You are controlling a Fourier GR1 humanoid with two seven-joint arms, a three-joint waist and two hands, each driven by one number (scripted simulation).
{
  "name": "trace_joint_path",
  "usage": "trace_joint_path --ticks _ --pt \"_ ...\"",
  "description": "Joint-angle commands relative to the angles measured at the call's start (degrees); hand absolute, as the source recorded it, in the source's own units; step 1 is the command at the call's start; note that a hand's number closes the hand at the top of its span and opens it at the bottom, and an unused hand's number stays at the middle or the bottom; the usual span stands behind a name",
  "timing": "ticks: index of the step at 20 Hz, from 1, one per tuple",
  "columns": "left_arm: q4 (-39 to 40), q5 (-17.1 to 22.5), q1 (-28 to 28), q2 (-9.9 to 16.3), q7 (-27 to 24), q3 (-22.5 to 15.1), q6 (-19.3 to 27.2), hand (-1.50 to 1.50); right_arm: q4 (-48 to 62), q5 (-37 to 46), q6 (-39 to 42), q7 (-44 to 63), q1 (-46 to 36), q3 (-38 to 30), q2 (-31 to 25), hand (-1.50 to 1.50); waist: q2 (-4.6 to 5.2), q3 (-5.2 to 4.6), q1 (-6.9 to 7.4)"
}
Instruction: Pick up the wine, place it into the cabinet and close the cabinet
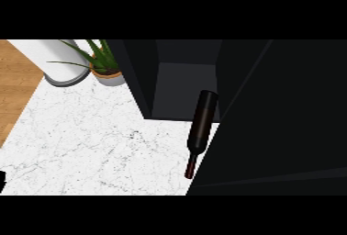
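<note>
One head view looks steeply down on the counter [88, 147]

Dark, perhaps maroon wine bottle [201, 126]; black cabinet [271, 114]; white grey-veined marble counter [95, 142].

Light fell evenly and brightly on the white marbled counter top [88, 147], with no glare. The tall black cabinet [284, 114] stayed very dark, its inner recess a dim grey. The dark glass wine bottle [201, 124] carried a faint sheen. Edges looked slightly soft throughout.
</note>
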Motion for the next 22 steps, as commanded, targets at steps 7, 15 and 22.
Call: trace_joint_path --ticks 7,15,22 --pt "0.44 0.31 0.32 0.80 0.00 0.19 -3.86 1.50 7.96 0.24 -9.49 -0.12 -5.14 9.14 6.91 1.50 0.39 -0.18 2.04" --pt "1.95 0.25 0.06 1.17 -0.04 0.66 -5.43 1.50 11.08 -3.27 -10.91 -2.83 -5.81 5.19 6.87 1.50 1.38 -0.23 3.16" --pt "1.60 0.29 -0.98 0.64 -0.10 0.29 -6.43 1.50 12.31 -2.23 -9.91 -2.47 -9.59 -0.56 6.89 1.50 1.76 -0.46 3.78"
